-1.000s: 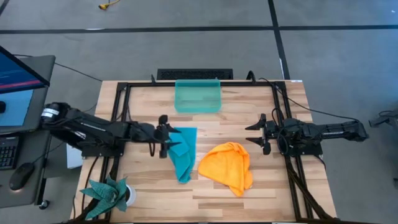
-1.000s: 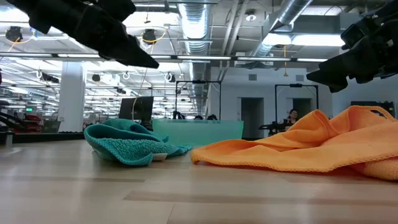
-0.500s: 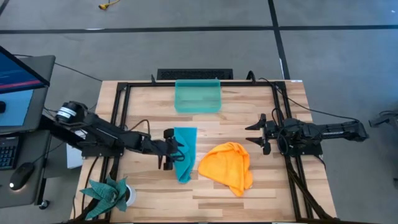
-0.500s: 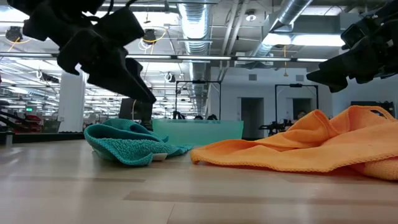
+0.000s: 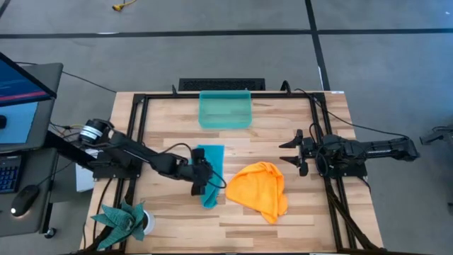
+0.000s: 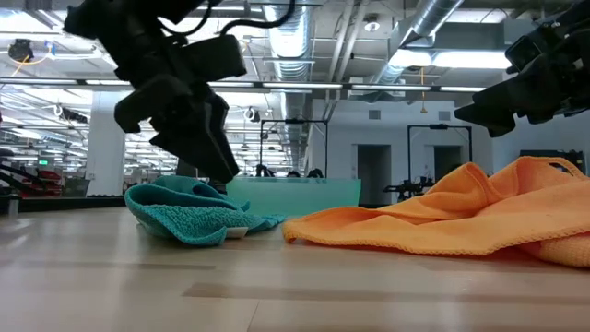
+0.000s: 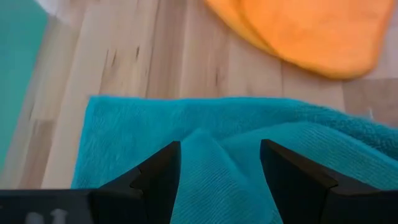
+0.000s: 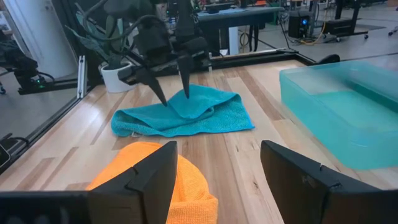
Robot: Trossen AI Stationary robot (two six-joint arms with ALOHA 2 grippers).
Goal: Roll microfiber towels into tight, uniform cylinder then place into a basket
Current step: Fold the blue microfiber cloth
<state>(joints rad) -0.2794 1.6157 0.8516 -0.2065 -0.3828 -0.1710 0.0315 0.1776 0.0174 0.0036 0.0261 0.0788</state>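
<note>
The teal towel [image 5: 209,173] is lying near the middle of the table [image 5: 297,212], between the basket [image 5: 225,110] at the far edge and the front edge, as a narrow folded strip; its long axis is running from the basket side toward the front, with the nearer end tapering to a point. A ridge of cloth is bunching up along it, and the left gripper [image 5: 202,176] is coming down above it: its fingers [image 7: 155,180] are standing apart with the raised fold [image 7: 214,168] sitting below them, not yet pinched, so it is probably about to gather an edge to begin a roll across the strip's short side. The orange towel [image 5: 260,188] is lying crumpled just beside the teal one, toward the right arm, apparently waiting its turn; its shape has no clear axis. The right gripper [image 5: 296,152] is hovering above the table beside the orange cloth, well apart from the teal one, its fingers spread wide and holding nothing. The basket is standing with no towel in it, and a potted plant [image 5: 124,218] is sitting at the front left corner, out of the way.
</note>
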